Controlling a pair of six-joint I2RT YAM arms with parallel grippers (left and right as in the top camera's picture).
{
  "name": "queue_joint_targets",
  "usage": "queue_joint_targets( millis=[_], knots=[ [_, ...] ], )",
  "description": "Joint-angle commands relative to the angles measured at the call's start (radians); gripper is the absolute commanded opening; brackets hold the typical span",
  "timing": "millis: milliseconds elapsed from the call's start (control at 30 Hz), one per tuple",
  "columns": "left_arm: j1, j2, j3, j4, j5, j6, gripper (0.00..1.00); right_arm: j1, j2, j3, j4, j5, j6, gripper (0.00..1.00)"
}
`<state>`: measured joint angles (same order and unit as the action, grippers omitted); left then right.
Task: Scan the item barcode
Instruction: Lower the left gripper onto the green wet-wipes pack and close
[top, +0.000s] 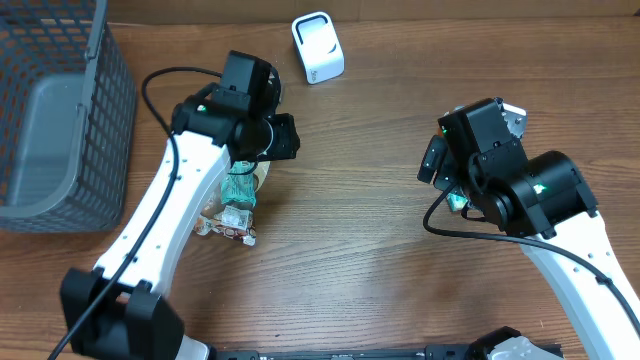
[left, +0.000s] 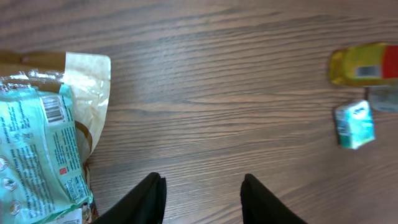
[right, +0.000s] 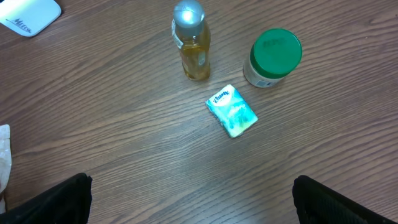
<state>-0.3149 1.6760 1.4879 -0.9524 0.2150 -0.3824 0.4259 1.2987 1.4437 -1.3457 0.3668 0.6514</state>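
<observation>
A teal packet (left: 37, 149) with a printed barcode lies on a tan packet (left: 90, 81) at the left of the left wrist view. My left gripper (left: 202, 199) hangs above bare wood just right of them, jaws apart with nothing between. From overhead the packets (top: 238, 195) lie under the left arm. A white scanner (top: 318, 47) stands at the back of the table and shows again as the scanner (right: 28, 14). My right gripper (right: 193, 205) is wide open over bare wood, short of a teal tissue pack (right: 232, 111), a yellow bottle (right: 191, 43) and a green-lidded jar (right: 273, 56).
A grey mesh basket (top: 60, 110) fills the far left of the table. The left wrist view also catches the yellow bottle (left: 364, 64) and the tissue pack (left: 354, 124) at its right. The right arm (top: 520, 185) covers those items from overhead.
</observation>
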Motion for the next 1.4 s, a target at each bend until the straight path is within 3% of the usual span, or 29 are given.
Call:
queue_joint_targets(
  millis=[0, 367, 700, 933, 1100, 1167, 1300, 1367],
  knots=[
    [-0.002, 0.042, 0.02, -0.002, -0.016, 0.002, 0.45, -0.003, -0.013, 0.01, 0.005, 0.013, 0.006, 1.0],
    [0.08, 0.076, 0.02, -0.079, -0.198, 0.012, 0.49, -0.003, -0.013, 0.01, 0.005, 0.014, 0.006, 1.0],
    [0.161, 0.107, 0.019, -0.18, -0.212, 0.031, 0.52, -0.003, -0.013, 0.01, 0.005, 0.014, 0.006, 1.0],
    [0.169, 0.22, 0.019, -0.212, -0.225, 0.031, 0.5, -0.003, -0.013, 0.01, 0.005, 0.014, 0.006, 1.0],
    [0.181, 0.284, 0.019, -0.24, -0.226, 0.031, 0.46, -0.003, -0.013, 0.01, 0.005, 0.014, 0.006, 1.0],
    [0.187, 0.307, 0.019, -0.248, -0.225, 0.031, 0.37, -0.003, -0.013, 0.01, 0.005, 0.014, 0.006, 1.0],
    [0.188, 0.315, 0.019, -0.245, -0.226, 0.031, 0.33, -0.003, -0.013, 0.01, 0.005, 0.014, 0.006, 1.0],
    [0.189, 0.315, 0.019, -0.244, -0.225, 0.031, 0.17, -0.003, -0.013, 0.01, 0.005, 0.013, 0.006, 1.0]
  ],
)
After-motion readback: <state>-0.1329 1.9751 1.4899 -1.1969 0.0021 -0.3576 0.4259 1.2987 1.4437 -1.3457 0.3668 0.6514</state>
